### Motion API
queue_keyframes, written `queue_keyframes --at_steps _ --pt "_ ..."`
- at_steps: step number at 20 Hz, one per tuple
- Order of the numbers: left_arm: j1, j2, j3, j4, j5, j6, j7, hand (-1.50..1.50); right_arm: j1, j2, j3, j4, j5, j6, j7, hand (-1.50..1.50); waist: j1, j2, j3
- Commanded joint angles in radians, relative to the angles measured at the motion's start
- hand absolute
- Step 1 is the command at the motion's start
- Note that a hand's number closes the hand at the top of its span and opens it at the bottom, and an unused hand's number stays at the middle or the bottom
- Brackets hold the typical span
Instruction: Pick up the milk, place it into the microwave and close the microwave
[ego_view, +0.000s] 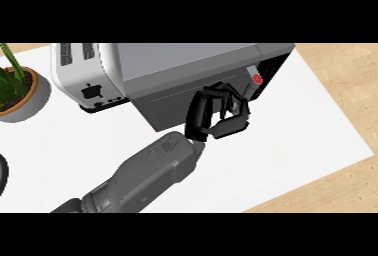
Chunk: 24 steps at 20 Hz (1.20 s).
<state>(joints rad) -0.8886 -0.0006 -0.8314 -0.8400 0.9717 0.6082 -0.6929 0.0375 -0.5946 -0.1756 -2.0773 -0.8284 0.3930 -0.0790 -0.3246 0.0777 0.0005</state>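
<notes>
**Door looks shut, milk already inside**

Head view. Shows one grey forearm only, coming up from the lower left and ending at the left hand (221, 112), set against the front of the microwave (192, 57), which stands at the far edge of the white worktop (295, 140). Fingers bent rather than straight, holding nothing, laid on the door (166, 105) near its free right-hand edge. Probably placed there because a push far from the hinge swings the door most easily. Cannot tell whether the fingertips hook round that edge or merely press the face.

Shows a dark control panel at the microwave's right side, where the door looks shut. On the microwave's front, a small pale shape with a red spot, taken to be a handle (256, 79) (mostly hidden, so only a judgement). Suggests the carrying is done and the closing too.

Toaster (85, 75) just beside the microwave on the left, potted plant (26, 97) at the far left corner, both well clear of the door's swing. Right hand nowhere in view.
</notes>
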Motion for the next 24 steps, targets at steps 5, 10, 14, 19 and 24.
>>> queue_keyframes --at_steps 5,10,14,19,24 --pt "-0.085 0.001 0.038 0.102 0.042 -0.022 0.015 1.50 -0.013 -0.025 0.021 -0.008 -0.060 0.039 0.027 -1.50 -0.004 0.020 -0.001" --pt "-0.082 0.001 0.028 0.107 0.056 -0.016 -0.005 1.50 -0.011 -0.043 0.019 -0.006 -0.080 0.059 0.038 -1.50 -0.014 0.019 0.000" --pt "-0.093 0.001 0.027 0.114 0.066 -0.021 -0.008 1.50 -0.023 -0.056 0.009 -0.004 -0.108 0.060 0.047 -1.50 -0.010 0.017 -0.001" --pt "-0.090 0.001 0.016 0.119 0.076 -0.020 -0.025 1.50 -0.038 -0.067 -0.002 0.004 -0.119 0.063 0.050 -1.50 -0.008 0.023 0.000" --pt "-0.090 0.001 0.010 0.122 0.095 -0.021 -0.031 1.50 -0.037 -0.082 -0.008 0.006 -0.144 0.087 0.055 -1.50 -0.015 0.019 0.001"
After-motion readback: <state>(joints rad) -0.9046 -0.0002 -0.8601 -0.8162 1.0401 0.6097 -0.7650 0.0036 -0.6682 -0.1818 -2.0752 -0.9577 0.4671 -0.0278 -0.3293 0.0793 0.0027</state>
